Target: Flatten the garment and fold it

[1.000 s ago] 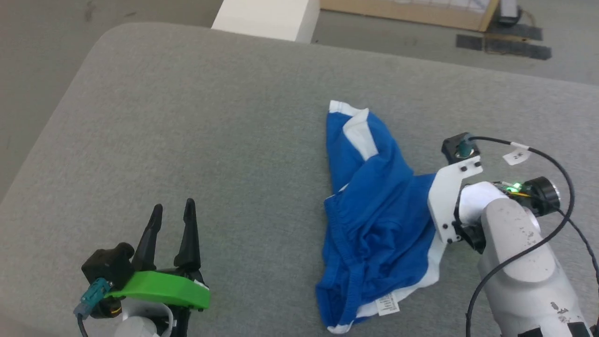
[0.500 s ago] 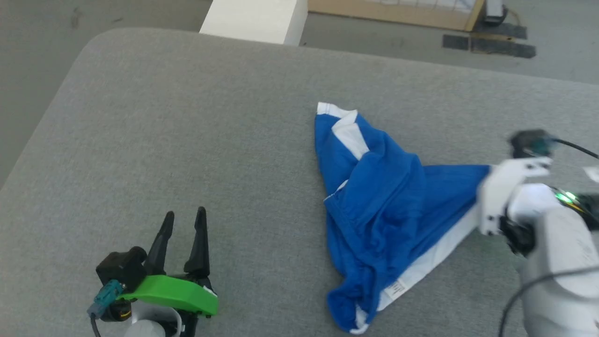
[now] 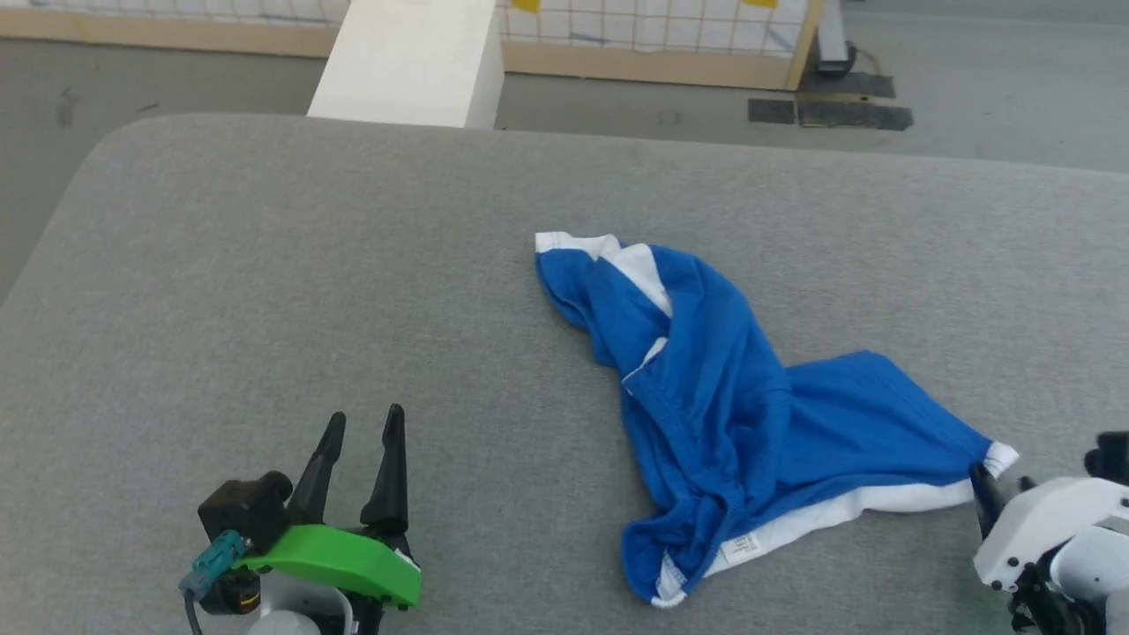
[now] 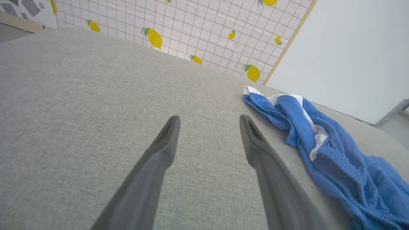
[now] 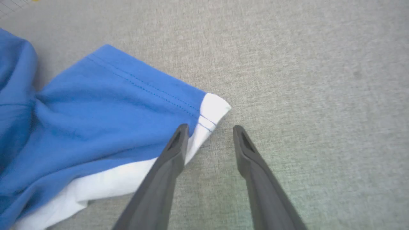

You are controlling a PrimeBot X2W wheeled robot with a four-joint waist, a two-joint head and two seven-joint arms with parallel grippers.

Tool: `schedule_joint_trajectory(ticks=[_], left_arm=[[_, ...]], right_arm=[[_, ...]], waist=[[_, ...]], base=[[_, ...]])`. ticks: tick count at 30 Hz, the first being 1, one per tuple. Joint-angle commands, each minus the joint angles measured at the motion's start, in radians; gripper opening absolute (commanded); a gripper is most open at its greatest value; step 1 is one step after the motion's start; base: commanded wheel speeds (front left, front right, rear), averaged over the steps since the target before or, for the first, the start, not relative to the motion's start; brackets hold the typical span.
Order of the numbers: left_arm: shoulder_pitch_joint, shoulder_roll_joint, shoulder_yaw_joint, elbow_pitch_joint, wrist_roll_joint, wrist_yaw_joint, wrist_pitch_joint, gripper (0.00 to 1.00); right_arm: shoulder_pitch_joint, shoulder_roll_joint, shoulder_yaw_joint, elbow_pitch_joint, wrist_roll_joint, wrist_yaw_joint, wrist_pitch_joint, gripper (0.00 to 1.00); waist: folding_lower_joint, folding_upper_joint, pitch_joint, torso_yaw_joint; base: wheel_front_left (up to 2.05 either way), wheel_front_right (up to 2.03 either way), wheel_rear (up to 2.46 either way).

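The garment (image 3: pixel 732 406), royal-blue shorts with white trim, lies crumpled on the grey padded table (image 3: pixel 353 265), one leg drawn out to the right and a small white tag at its near edge. My right gripper (image 3: pixel 1001 489) sits at that leg's white-trimmed corner. In the right wrist view the right gripper (image 5: pixel 209 131) is open, the garment (image 5: pixel 105 105) corner lying beside and under its left finger, nothing between the fingers. My left gripper (image 3: pixel 364 423) rests open at the near left, apart from the cloth. The left wrist view shows the left gripper (image 4: pixel 209 121) over bare table, the garment (image 4: pixel 322 143) off to its right.
A white block (image 3: pixel 410 62) stands past the table's far edge. Behind it runs a gridded panel with lemon prints (image 4: pixel 191 28). Dark mats (image 3: pixel 829 110) lie on the floor at the far right. The table's left corner is rounded.
The right gripper dragged one leg of the garment out to the right and nearer, then let go of it. The head camera has shifted. The left gripper has moved a little.
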Motion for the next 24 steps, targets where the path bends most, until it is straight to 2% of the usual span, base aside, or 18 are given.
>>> schedule_joint_trajectory(ticks=[1, 5, 7, 17, 19, 24], left_arm=[[0.002, 0.001, -0.002, -0.009, -0.020, -0.006, 0.009, 1.00], [-0.035, -0.005, -0.042, -0.063, -0.052, -0.011, 0.077, 1.00], [-0.084, 0.000, -0.088, -0.087, -0.066, -0.015, 0.166, 1.00], [-0.360, 0.001, -0.277, 0.001, -0.169, -0.012, 0.792, 1.00], [-0.390, 0.005, -0.297, 0.020, -0.179, -0.013, 0.853, 1.00], [-0.401, 0.023, -0.304, 0.061, -0.176, -0.008, 0.873, 1.00]], right_arm=[[0.014, -0.001, -0.002, -0.010, 0.017, -0.002, -0.042, 1.00], [0.028, -0.001, -0.016, -0.020, 0.041, -0.002, -0.135, 1.00], [0.034, -0.001, -0.018, -0.028, 0.041, -0.002, -0.156, 1.00], [0.015, -0.001, 0.024, -0.043, 0.052, -0.002, -0.156, 1.00], [0.011, -0.001, 0.031, -0.039, 0.055, -0.002, -0.162, 1.00], [0.012, -0.001, 0.035, -0.027, 0.056, -0.002, -0.177, 1.00]], waist=[[0.0001, -0.0001, -0.015, -0.017], [0.0001, -0.0001, -0.029, -0.029], [0.0001, -0.0001, -0.031, -0.037], [0.0001, -0.0001, 0.032, -0.133], [0.0001, -0.0001, 0.053, -0.161], [0.0001, -0.0001, 0.085, -0.210]], base=[[0.00, 0.00, 0.00], [0.00, 0.00, 0.00], [0.00, 0.00, 0.00], [0.00, 0.00, 0.00], [0.00, 0.00, 0.00], [0.00, 0.00, 0.00]])
